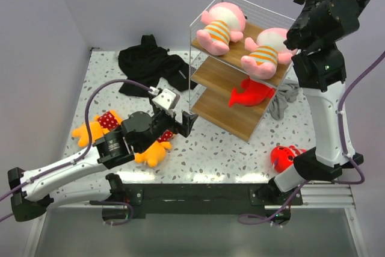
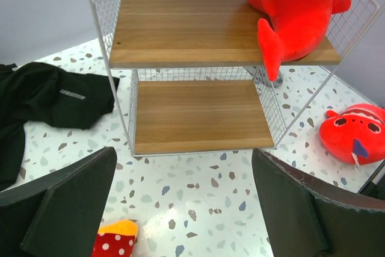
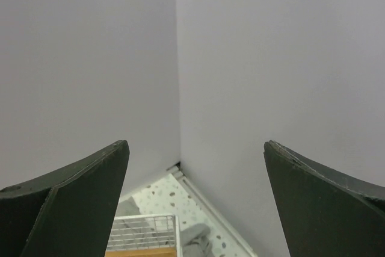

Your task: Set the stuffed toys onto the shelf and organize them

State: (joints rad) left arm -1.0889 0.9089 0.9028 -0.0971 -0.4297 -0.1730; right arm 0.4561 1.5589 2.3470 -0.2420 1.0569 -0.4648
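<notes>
White wire shelf [image 1: 212, 77]: stands upright on the far right part of the speckled worktop [image 1: 228, 148]; its three wooden boards are stepped one above the other.
Pink toy, far [image 1: 219, 25]: lies on the shelf's top board at the far end, striped shirt up.
Pink toy, near [image 1: 264, 50]: lies on the same top board, just beside the first, at the shelf's right end.
Red fish on the shelf [image 1: 249, 93]: sits on the middle board toward its right end, with one fin hanging over the board's front edge.
Red fish off the shelf [image 1: 285, 156]: lies on the worktop, to the near right of the shelf and apart from it.
Orange-yellow toy, far-left [image 1: 96, 127]: lies on the worktop well to the left of the shelf.
Orange-yellow toy, nearer [image 1: 153, 153]: lies on the worktop left of the shelf, partly hidden under the left arm.
Left end effector [image 2: 183, 156]: is held level well above the worktop, just left of the shelf and faces its two lower boards; its fingers are spread apart and hold nothing.
Right end effector [image 3: 195, 148]: sits high above the shelf's right side and points at the wall corner; its fingers are wide apart.
Black garment [image 1: 150, 61]: lies crumpled on the worktop, left of the shelf.
Grey cloth [image 1: 283, 102]: lies bunched on the worktop against the shelf's right side.
</notes>
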